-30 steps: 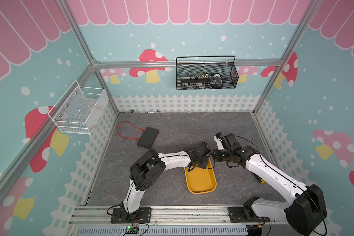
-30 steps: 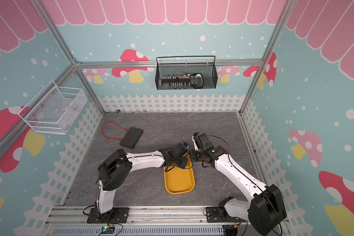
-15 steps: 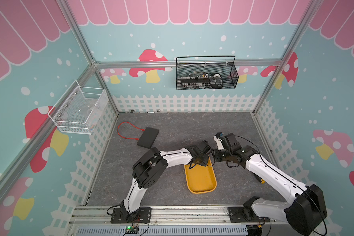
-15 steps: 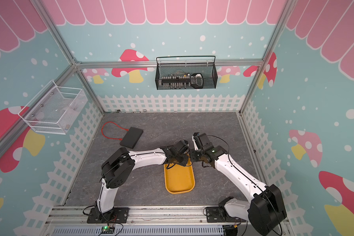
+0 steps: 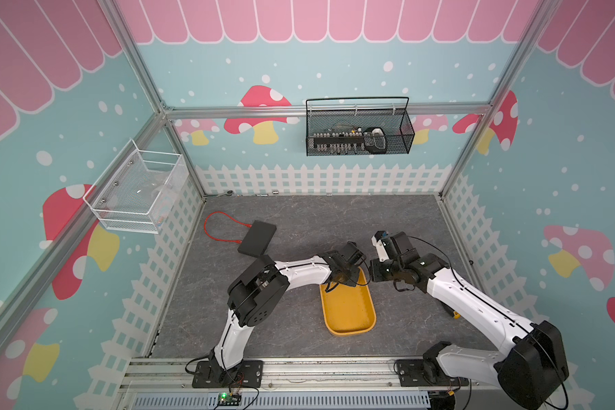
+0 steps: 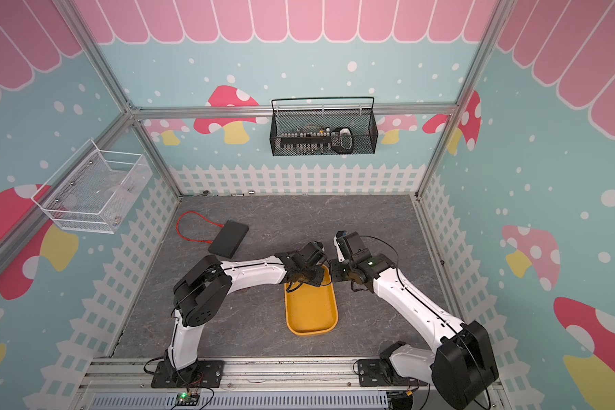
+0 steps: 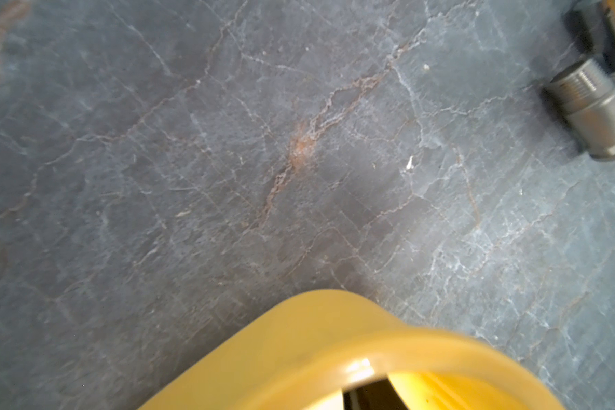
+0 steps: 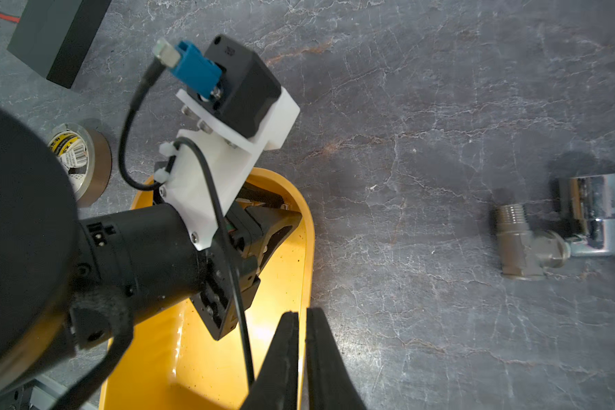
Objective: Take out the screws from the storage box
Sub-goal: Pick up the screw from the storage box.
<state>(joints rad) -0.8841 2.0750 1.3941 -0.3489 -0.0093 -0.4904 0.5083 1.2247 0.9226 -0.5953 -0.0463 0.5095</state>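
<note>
The storage box is smooth glossy plastic, the table matt and stone-like, the pipe fitting perhaps brushed metal.

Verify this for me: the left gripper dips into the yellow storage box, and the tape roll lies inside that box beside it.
One thing is wrong. The tape roll lies outside the storage box, on the grey table next to it, as the right wrist view shows. The left gripper does dip into the box.
</note>
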